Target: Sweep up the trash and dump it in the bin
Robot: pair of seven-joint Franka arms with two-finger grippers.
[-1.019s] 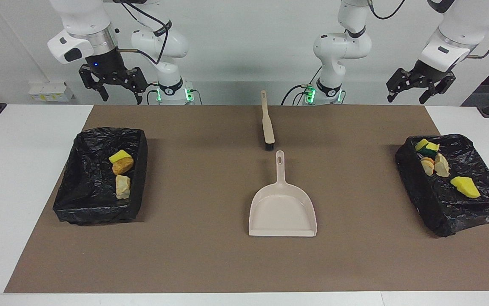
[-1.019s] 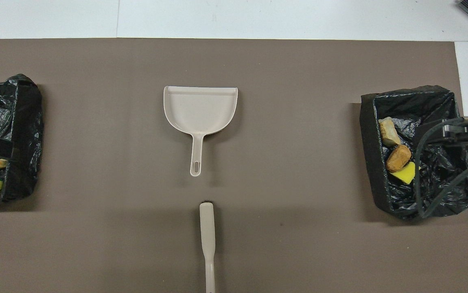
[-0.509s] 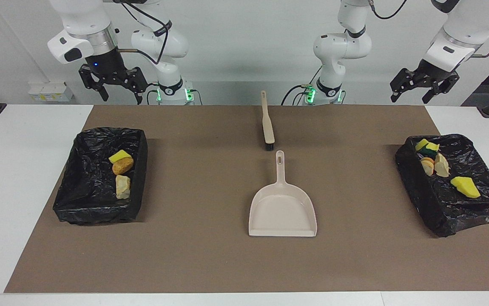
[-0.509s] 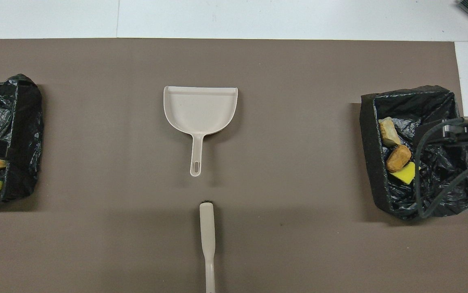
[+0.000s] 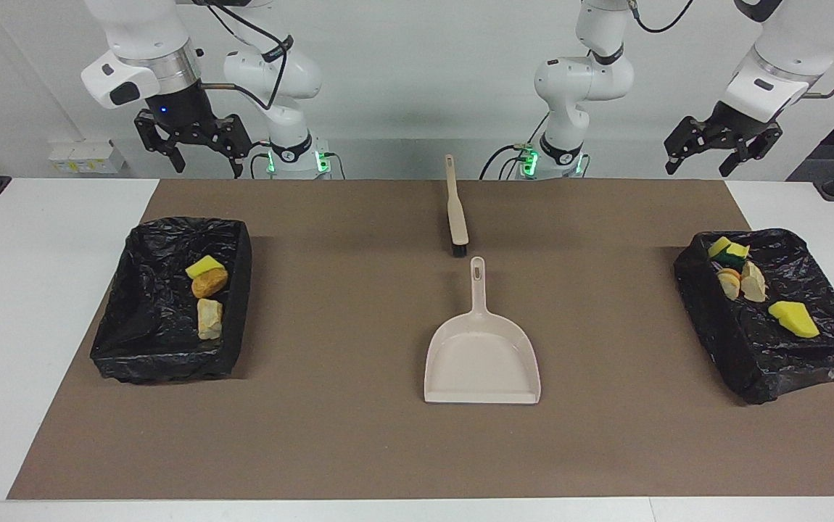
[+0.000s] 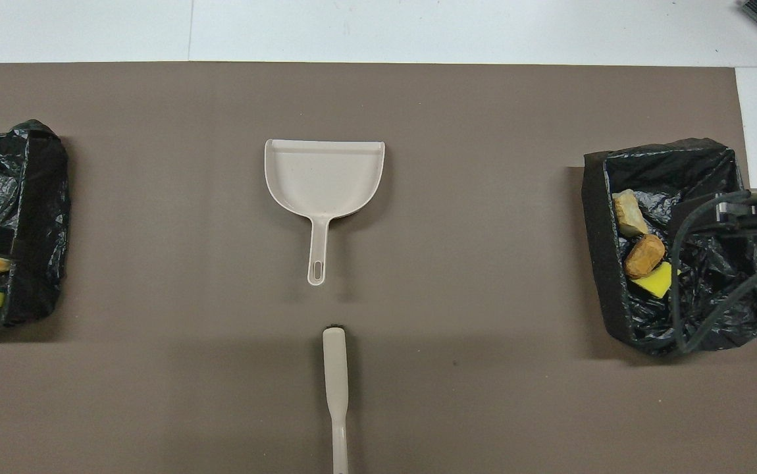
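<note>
All the trash I see lies inside two black-lined bins. The bin (image 5: 239,304) at the right arm's end holds a yellow sponge bit (image 5: 205,266), an orange-brown lump (image 5: 209,283) and a beige chunk (image 5: 209,319). The bin (image 5: 700,319) at the left arm's end holds several pieces, among them a yellow sponge wedge (image 5: 794,319) and a beige chunk (image 5: 753,283). My right gripper (image 5: 207,163) hangs open, high above the table edge by the robots. My left gripper (image 5: 696,168) also hangs open and raised, holding nothing.
A beige dustpan (image 5: 482,355) lies mid-table with its handle toward the robots. A beige brush (image 5: 455,210) lies in line with it, nearer the robots. Everything rests on a brown mat (image 5: 352,435). In the overhead view, arm parts and a cable (image 6: 714,276) cover parts of both bins.
The left gripper has drifted slightly sideways. The right gripper, dustpan, brush and trash have not moved.
</note>
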